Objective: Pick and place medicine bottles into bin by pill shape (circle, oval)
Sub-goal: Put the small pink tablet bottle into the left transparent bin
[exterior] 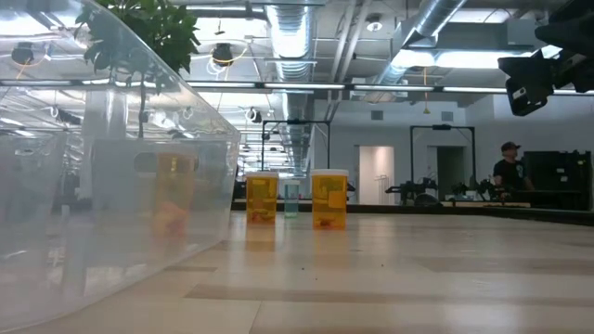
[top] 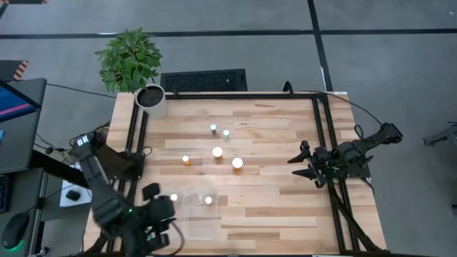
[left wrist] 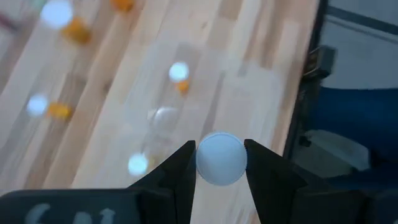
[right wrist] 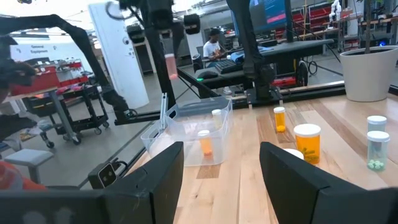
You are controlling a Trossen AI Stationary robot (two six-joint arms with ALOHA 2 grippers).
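left gripper [left wrist: 221, 163] raised above bin [left wrist: 163, 118], clamping white-capped bottle [left wrist: 221, 158]

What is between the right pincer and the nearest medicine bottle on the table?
Only bare wood of the table lies between the open right pincer and the nearest bottle, as the high view shows.

Potted plant [top: 136, 68] on wooden table, black keyboard [top: 203, 81] beside it

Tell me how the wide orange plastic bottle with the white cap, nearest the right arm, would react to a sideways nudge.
The wide orange bottle stands upright and squat, so it would probably slide rather than tip. It looks mostly empty, so likely light. Once toppled, its round body could roll.
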